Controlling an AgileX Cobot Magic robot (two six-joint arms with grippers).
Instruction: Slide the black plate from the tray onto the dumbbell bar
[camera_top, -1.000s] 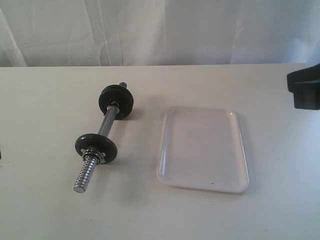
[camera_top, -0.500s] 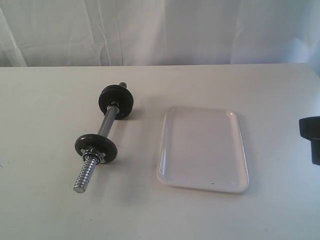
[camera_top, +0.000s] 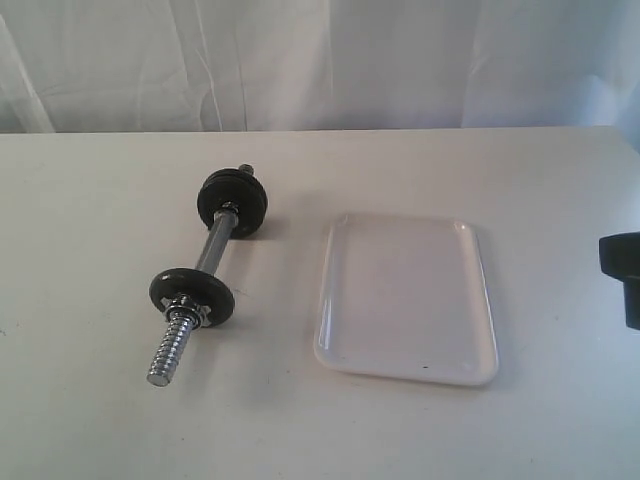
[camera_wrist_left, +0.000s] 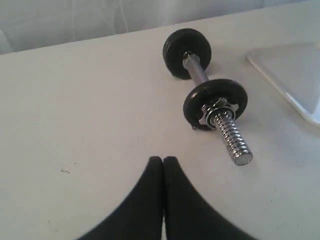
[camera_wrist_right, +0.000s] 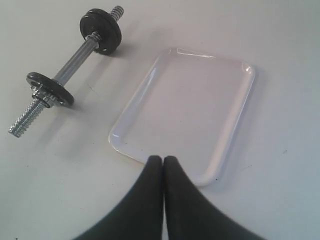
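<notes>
The white tray (camera_top: 405, 300) lies right of centre and holds nothing; it also shows in the right wrist view as the tray (camera_wrist_right: 185, 105). No separate black plate is in view. The chrome dumbbell bar (camera_top: 212, 248) lies to its left, carrying a far black disc (camera_top: 232, 202) and a near black disc (camera_top: 192, 292) with a nut against it. My left gripper (camera_wrist_left: 163, 159) is shut and empty, short of the dumbbell bar (camera_wrist_left: 197, 74) and its threaded end. My right gripper (camera_wrist_right: 163, 158) is shut and empty over the tray's near rim.
A dark part of the right arm (camera_top: 622, 265) shows at the right edge of the exterior view. A white curtain (camera_top: 320, 60) hangs behind the pale table (camera_top: 90, 230). A corner of the tray (camera_wrist_left: 295, 75) shows in the left wrist view.
The dark part of the right arm dropped from high on the right edge to lower down and further out of view. It has since held still. Bar and tray have not moved.
</notes>
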